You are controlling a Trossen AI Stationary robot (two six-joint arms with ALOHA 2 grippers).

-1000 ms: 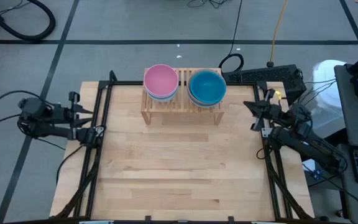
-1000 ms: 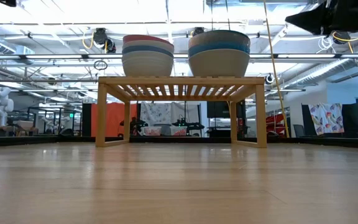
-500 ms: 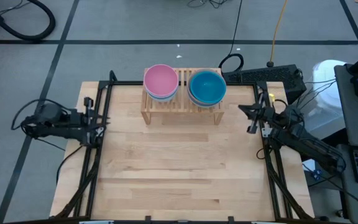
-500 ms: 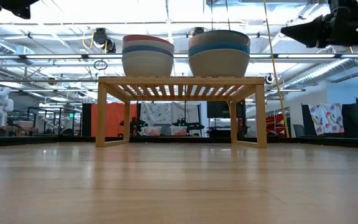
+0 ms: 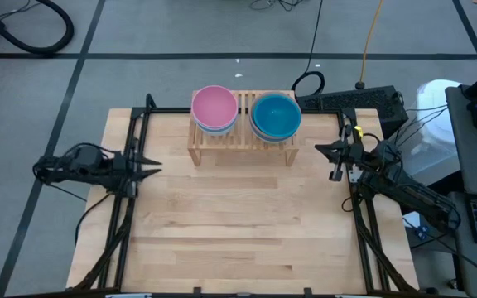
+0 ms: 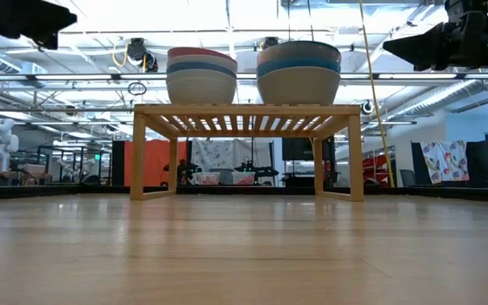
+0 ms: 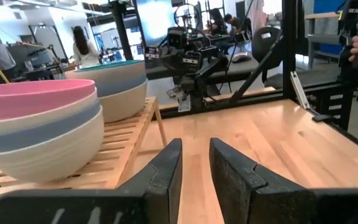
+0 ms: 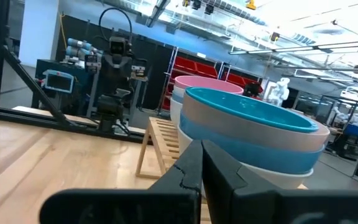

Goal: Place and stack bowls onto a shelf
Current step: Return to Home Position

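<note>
Two stacks of bowls stand by their bases on the light-wood slatted shelf (image 5: 243, 142) at the table's far edge. The left stack (image 5: 214, 108) has a pink bowl on top, the right stack (image 5: 276, 116) a teal-blue one. In the low view, the pink-topped stack (image 6: 201, 76) and the teal-topped stack (image 6: 299, 72) sit side by side on the shelf top (image 6: 248, 110). My left gripper (image 5: 151, 172) hovers over the table's left edge, narrowly open and empty (image 7: 196, 155). My right gripper (image 5: 320, 150) hovers near the right edge, shut and empty (image 8: 202, 147).
Black frame rails run along the table's left side (image 5: 127, 207) and right side (image 5: 363, 223). Bare wooden tabletop (image 5: 238, 223) spreads in front of the shelf. Cables and a dark box (image 5: 363, 101) lie beyond the far right corner. People show in the room behind, in the left wrist view.
My left gripper has swung from outside the table's left edge toward the right, and now points inward over the table. My right gripper has shifted a little toward the left, over the right edge. The bowls and the shelf have stayed put.
</note>
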